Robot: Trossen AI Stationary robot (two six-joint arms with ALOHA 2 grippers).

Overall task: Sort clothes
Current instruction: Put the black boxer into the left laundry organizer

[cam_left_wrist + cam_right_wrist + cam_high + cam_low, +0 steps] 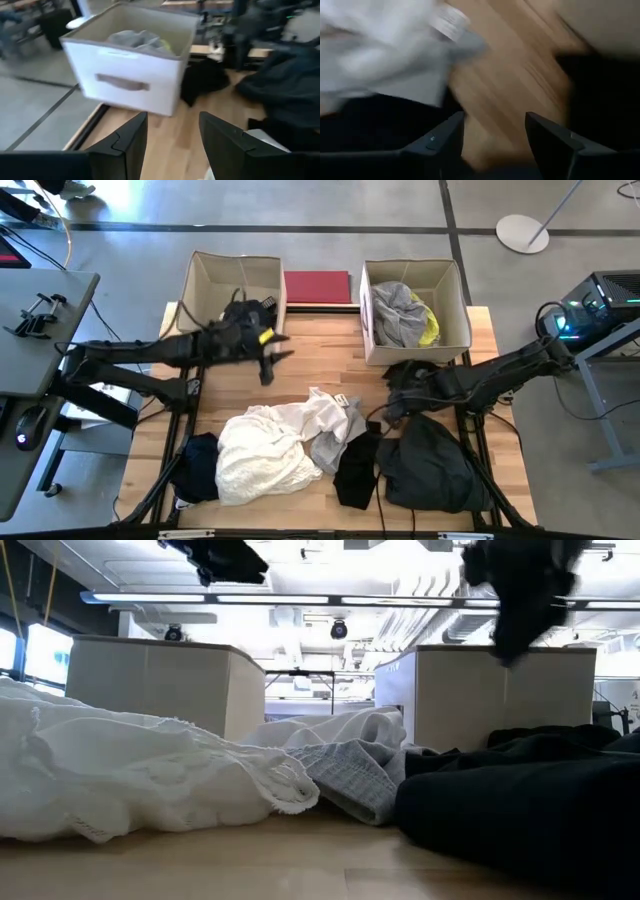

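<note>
Just beside the black garment [432, 462], the right claw [392, 410], spread, empty.

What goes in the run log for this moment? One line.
left gripper: open, empty, over table | right gripper: open, above black garment | right box: grey, yellow clothes

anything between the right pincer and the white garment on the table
The grey garment. The right pincer is open over bare wood, and the white garment lies just ahead of it with the grey garment between.
</note>
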